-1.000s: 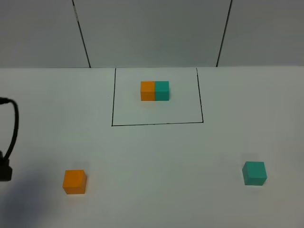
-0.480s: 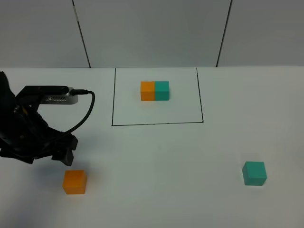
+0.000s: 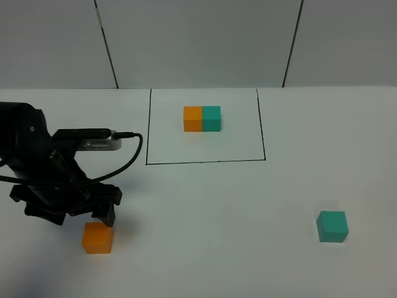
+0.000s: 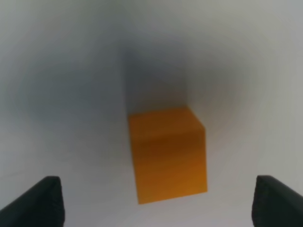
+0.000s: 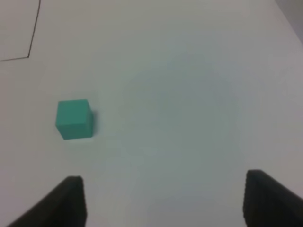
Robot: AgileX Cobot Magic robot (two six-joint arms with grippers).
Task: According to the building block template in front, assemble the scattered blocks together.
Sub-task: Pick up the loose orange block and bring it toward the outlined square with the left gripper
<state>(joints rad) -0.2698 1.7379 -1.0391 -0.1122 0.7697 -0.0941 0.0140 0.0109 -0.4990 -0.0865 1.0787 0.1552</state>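
The template pair (image 3: 202, 118), orange left and teal right, sits inside a thin black outline (image 3: 147, 136) at the back of the white table. The loose orange cube (image 3: 98, 238) lies at the front left; in the left wrist view it (image 4: 168, 156) sits just ahead of and between the two dark fingertips. My left gripper (image 3: 84, 217) is right behind and above it, open and empty (image 4: 161, 208). The loose teal cube (image 3: 332, 226) lies at the front right. My right gripper (image 5: 170, 203) is open and empty, with the teal cube (image 5: 74, 119) ahead and off to one side; it is out of the high view.
The left arm's black body and cable (image 3: 124, 155) stand over the table's left side. The white table (image 3: 217, 205) ends at a grey panelled wall (image 3: 198, 43) behind the outline.
The left arm has come in from the left edge and moved down and right, and is still moving toward the orange cube. The cubes have not moved.
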